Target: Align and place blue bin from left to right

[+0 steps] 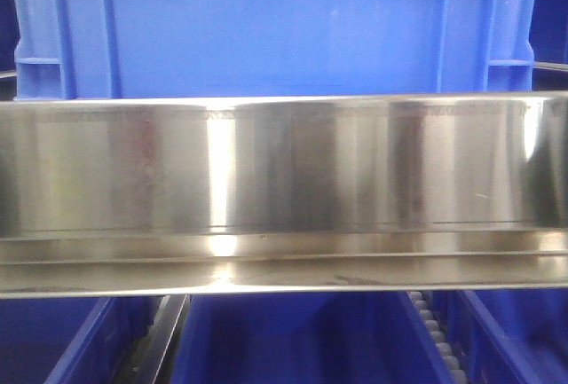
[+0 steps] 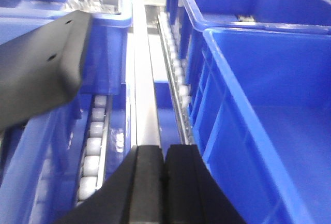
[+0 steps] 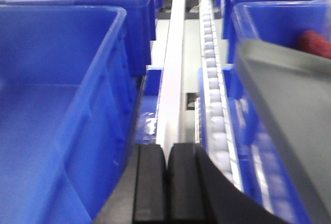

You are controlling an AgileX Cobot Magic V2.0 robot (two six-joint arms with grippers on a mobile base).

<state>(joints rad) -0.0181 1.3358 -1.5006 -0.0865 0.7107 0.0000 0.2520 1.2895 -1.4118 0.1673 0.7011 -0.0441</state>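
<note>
the front view sits low and very near, squarely facing a steel band (image 1: 284, 189) with the blue bin (image 1: 266, 29) side-on above it; each wrist view looks forward and down past its own fingertips, left gripper (image 2: 164, 154) and right gripper (image 3: 168, 152), along a pale rail (image 2: 145, 100) and roller track (image 2: 93, 146); all three catch rollers and open bins (image 3: 62, 105)

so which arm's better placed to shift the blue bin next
Neither clearly, likely both. The blue bin spans the front view above the steel rail; left gripper and right gripper are both shut, over lower roller tracks, with it in neither wrist view.
</note>
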